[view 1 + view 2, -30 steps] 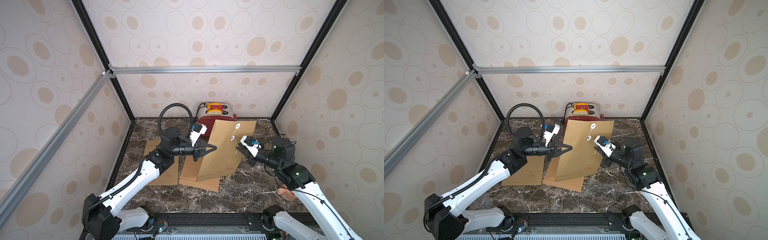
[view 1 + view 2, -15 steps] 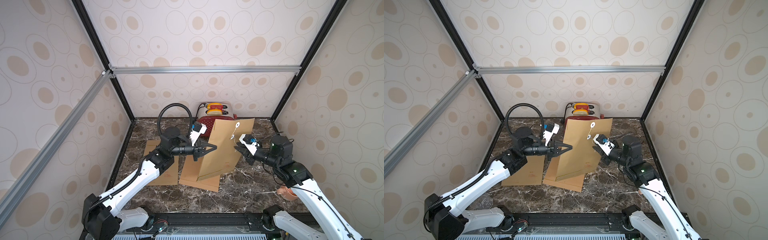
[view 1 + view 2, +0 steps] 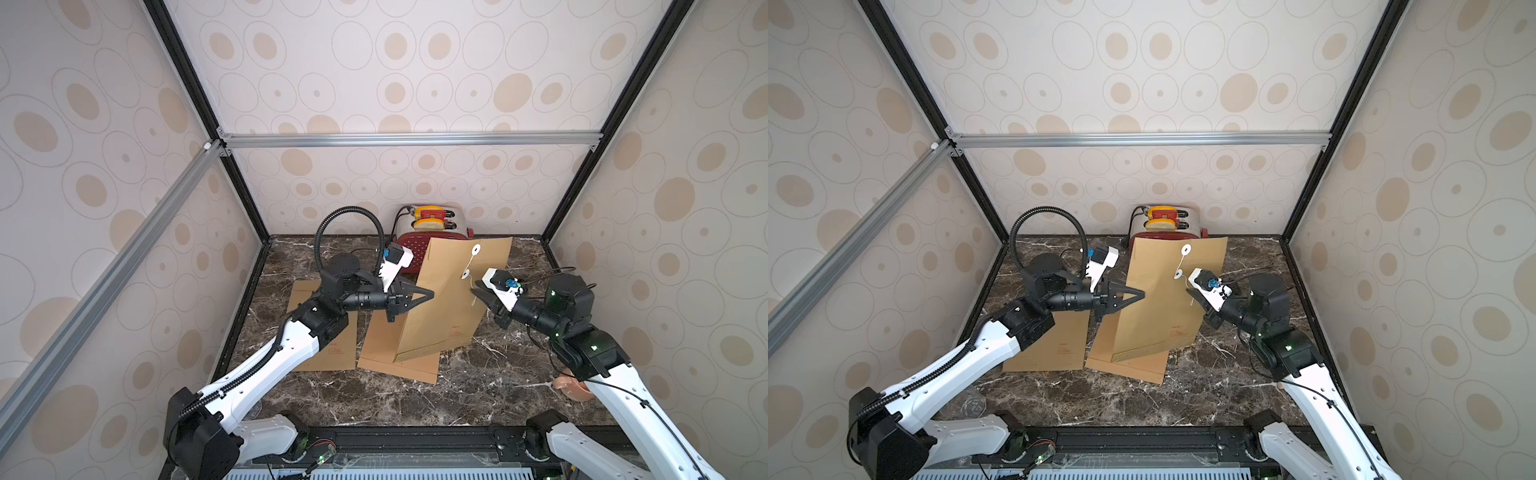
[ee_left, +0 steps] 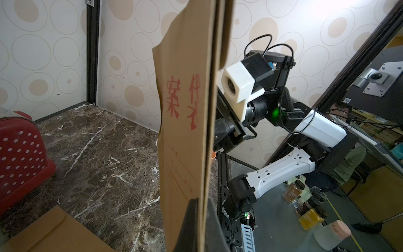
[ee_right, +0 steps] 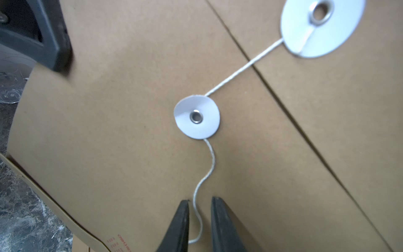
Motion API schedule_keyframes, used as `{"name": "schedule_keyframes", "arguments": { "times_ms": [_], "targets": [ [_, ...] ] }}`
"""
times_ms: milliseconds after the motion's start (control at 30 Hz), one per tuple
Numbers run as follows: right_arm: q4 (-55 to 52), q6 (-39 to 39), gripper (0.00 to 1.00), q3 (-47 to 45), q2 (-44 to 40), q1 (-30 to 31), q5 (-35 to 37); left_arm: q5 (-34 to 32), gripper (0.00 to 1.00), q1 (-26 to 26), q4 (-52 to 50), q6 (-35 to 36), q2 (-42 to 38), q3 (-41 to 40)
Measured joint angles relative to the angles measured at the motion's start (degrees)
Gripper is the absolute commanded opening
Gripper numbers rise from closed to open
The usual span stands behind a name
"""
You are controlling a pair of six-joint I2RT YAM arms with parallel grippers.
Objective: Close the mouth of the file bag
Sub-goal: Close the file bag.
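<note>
While the file bag is held in front, it hides part of the red toaster, and the string slips behind a finger, its end unseen. You see the bag nearly upright above the table, long axis rising, flap uppermost. Your left gripper clamps the bag's edge. Your right gripper faces its front near the lower disc, jaws narrowly apart, string loose between them
</note>
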Motion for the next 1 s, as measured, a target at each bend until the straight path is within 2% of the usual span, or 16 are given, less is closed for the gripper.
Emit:
{"name": "schedule_keyframes", "arguments": {
  "times_ms": [267,400,567,833,1000],
  "targets": [
    [0.22,-0.44,0.18,-0.5,0.2,0.0,-0.24,0.0,0.0,0.0,0.2,-0.07,0.0,0.0],
    [0.42,-0.31,0.12,-0.5,0.81,0.0,-0.26,0.02,0.0,0.0,0.46,-0.46,0.0,0.0],
    [0.37,0.07,0.0,-0.5,2.05,0.0,-0.15,0.02,0.0,0.0,0.74,-0.76,0.0,0.0],
    [-1.84,4.24,0.0,1.4,1.95,0.0,2.16,-0.02,0.0,0.0,0.79,-1.03,0.0,0.0],
    [-5.35,7.96,0.0,7.06,2.47,-0.07,2.1,-0.02,0.0,0.0,0.79,-1.07,0.0,0.0]
  ]
}}
